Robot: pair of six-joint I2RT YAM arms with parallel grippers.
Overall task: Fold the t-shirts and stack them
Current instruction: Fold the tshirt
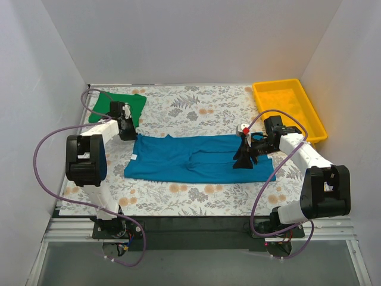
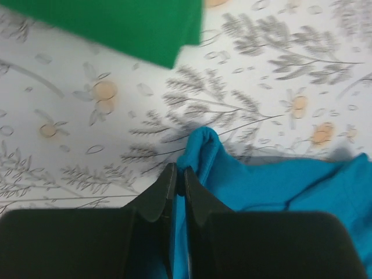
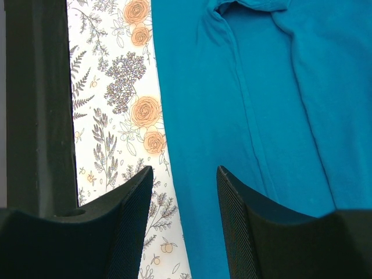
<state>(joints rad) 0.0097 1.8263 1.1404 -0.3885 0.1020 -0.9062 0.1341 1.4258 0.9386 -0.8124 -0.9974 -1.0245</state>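
The teal-blue t-shirt (image 1: 196, 158) lies spread across the middle of the floral cloth, partly folded lengthwise. My left gripper (image 1: 127, 132) is shut on its far left corner; the left wrist view shows blue cloth (image 2: 273, 180) pinched between the closed fingers (image 2: 157, 195), my left gripper (image 2: 179, 174) tips just touching. My right gripper (image 1: 245, 156) hovers over the shirt's right part, open and empty; in the right wrist view it (image 3: 185, 177) straddles the shirt's edge (image 3: 232, 116). The green t-shirt (image 1: 116, 106) lies folded at the back left, also seen in the left wrist view (image 2: 116, 26).
A yellow plastic tray (image 1: 266, 92) stands at the back right corner. White walls enclose the table on three sides. The floral tablecloth (image 1: 196, 107) covers the work area. Purple cables loop beside both arms.
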